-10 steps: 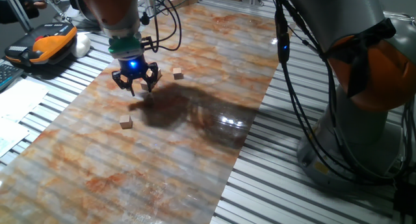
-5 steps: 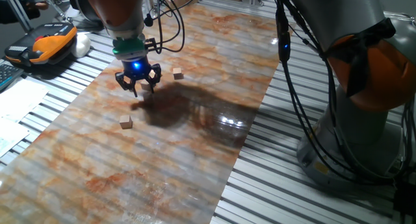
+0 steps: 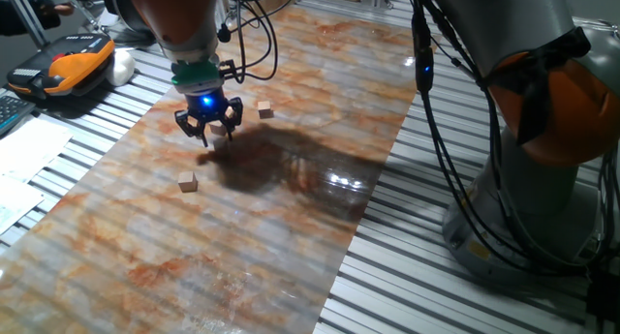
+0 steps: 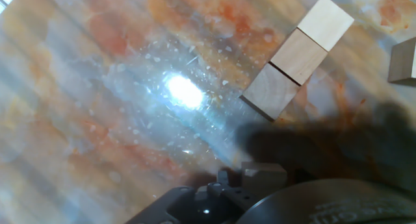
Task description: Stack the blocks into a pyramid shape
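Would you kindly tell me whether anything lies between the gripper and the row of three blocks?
Nothing visible does. Only table surface and shadow separate the gripper from the row of three blocks. A fourth block sits off to the side, apart from the row.

A glossy marbled orange-grey surface (image 3: 291,208) is seen; three blocks (image 4: 298,56) are laid touching in a row, others (image 3: 188,182) apart.
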Available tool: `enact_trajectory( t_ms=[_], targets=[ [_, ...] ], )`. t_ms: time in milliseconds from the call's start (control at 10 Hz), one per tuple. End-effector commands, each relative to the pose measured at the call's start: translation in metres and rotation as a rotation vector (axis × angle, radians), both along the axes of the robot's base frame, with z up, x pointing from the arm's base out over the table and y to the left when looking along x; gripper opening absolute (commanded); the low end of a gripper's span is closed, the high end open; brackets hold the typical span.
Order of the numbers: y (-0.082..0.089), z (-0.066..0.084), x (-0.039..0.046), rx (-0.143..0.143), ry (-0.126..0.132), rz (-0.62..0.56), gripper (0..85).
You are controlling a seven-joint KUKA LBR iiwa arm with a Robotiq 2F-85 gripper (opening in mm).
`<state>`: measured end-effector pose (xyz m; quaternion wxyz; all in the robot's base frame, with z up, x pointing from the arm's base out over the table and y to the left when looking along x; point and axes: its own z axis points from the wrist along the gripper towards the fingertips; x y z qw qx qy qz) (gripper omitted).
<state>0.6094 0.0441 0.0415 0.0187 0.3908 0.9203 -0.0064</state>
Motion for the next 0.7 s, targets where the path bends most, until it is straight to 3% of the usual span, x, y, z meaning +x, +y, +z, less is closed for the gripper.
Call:
enact_trajectory(
  t_ms=[0,600],
  targets=[
    [0.0001,-0.0018,-0.0004,-0.002,-0.002,0.000,51.0],
    [0.0014,-0.0076,-0.0008,-0.001,-0.008,-0.006,51.0]
  ],
)
